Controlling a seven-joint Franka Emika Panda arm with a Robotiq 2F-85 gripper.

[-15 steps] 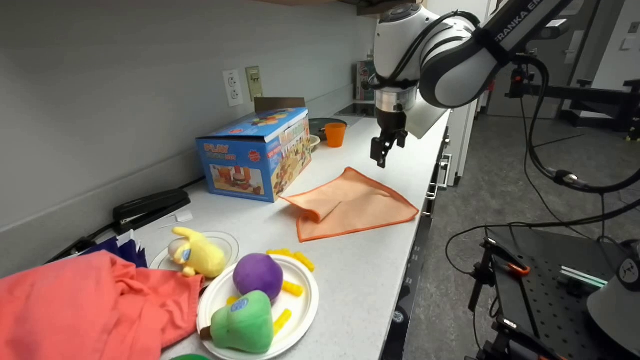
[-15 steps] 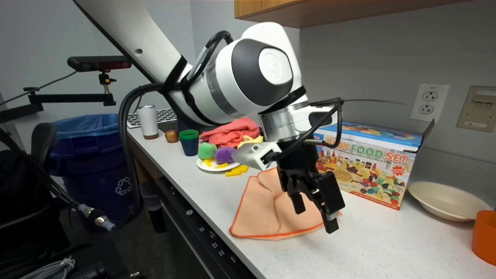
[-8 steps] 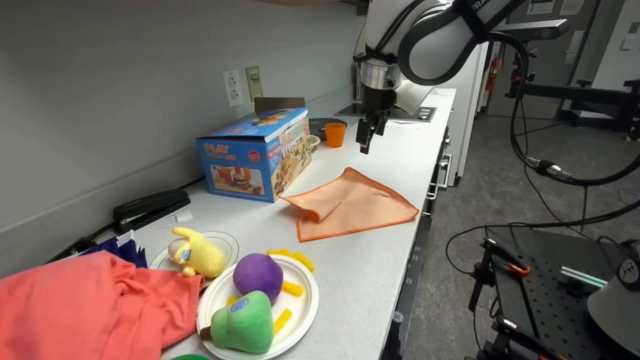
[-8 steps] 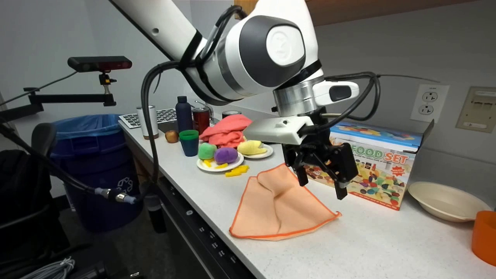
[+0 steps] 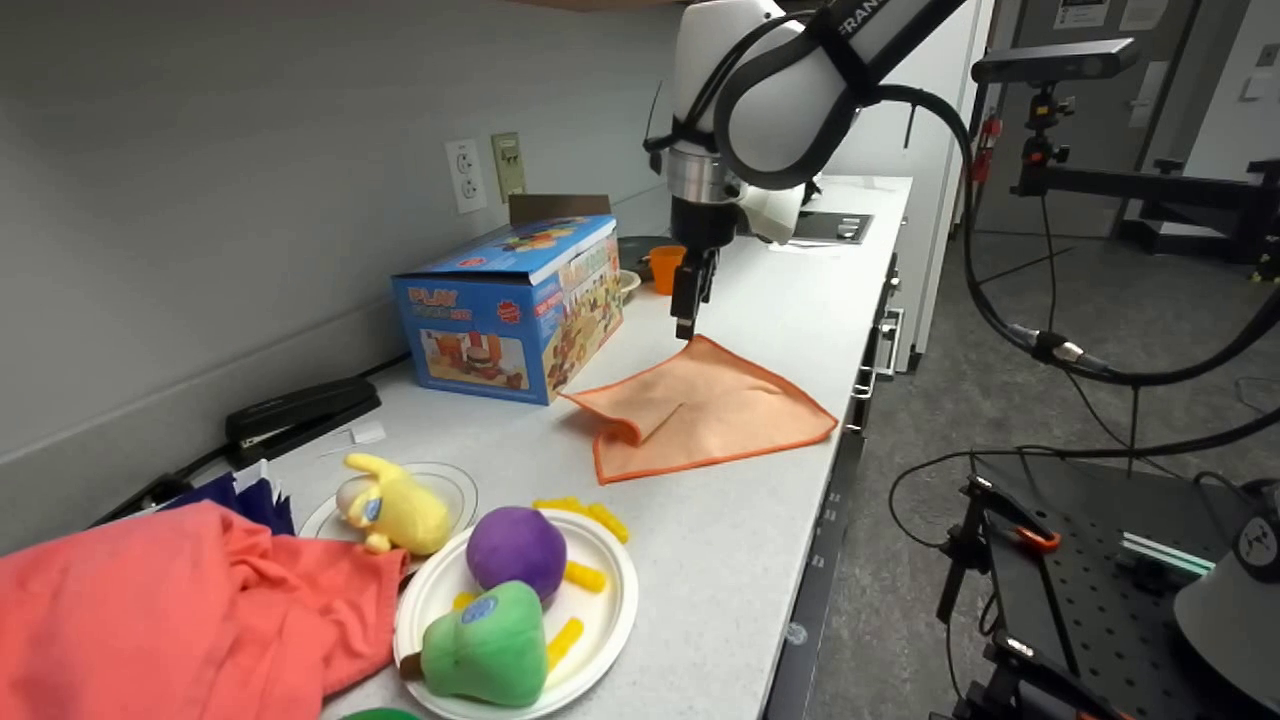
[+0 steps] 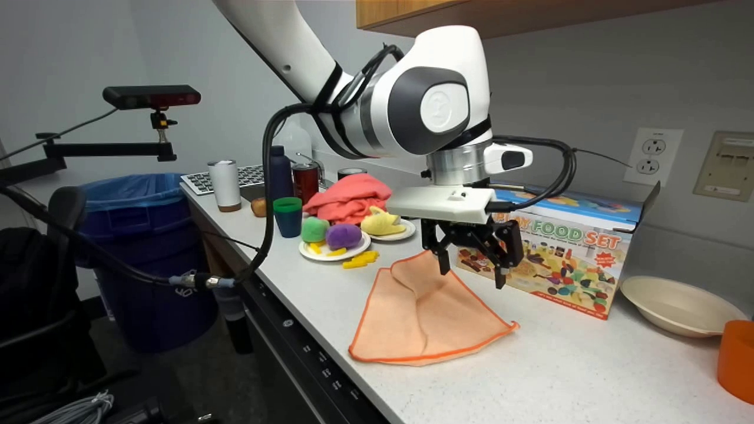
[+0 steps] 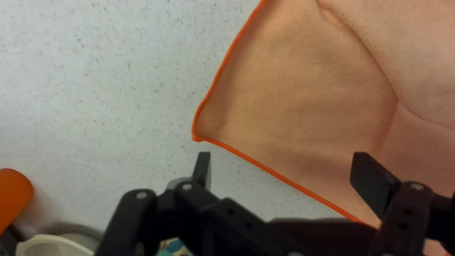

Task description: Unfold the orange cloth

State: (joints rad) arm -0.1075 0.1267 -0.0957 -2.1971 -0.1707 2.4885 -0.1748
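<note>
The orange cloth (image 5: pixel 715 415) lies on the counter, mostly spread, with its orange hem showing. In an exterior view, its part near the box is curled over in a fold. A crease runs through its middle in an exterior view (image 6: pixel 436 318). The wrist view shows one flat corner of the cloth (image 7: pixel 291 89) and a crease. My gripper (image 6: pixel 471 274) is open and empty, above the cloth's edge on the box side; it also shows in an exterior view (image 5: pixel 688 325). In the wrist view, one finger of the gripper (image 7: pixel 282 154) is over bare counter beside the corner, the other over the cloth.
The blue food-set box (image 6: pixel 554 259) stands close beside the gripper, against the wall side. An orange cup (image 6: pixel 736 362) and a pale bowl (image 6: pixel 683 306) stand beyond it. A plate (image 5: pixel 610 640) with plush toys and a red-coral fabric pile (image 5: pixel 180 610) lie past the cloth.
My gripper has moved toward the wall and the box, rising slightly, then lowering near the cloth's edge. It has turned more upright. The cloth has not moved, and the gripper has stayed open.
</note>
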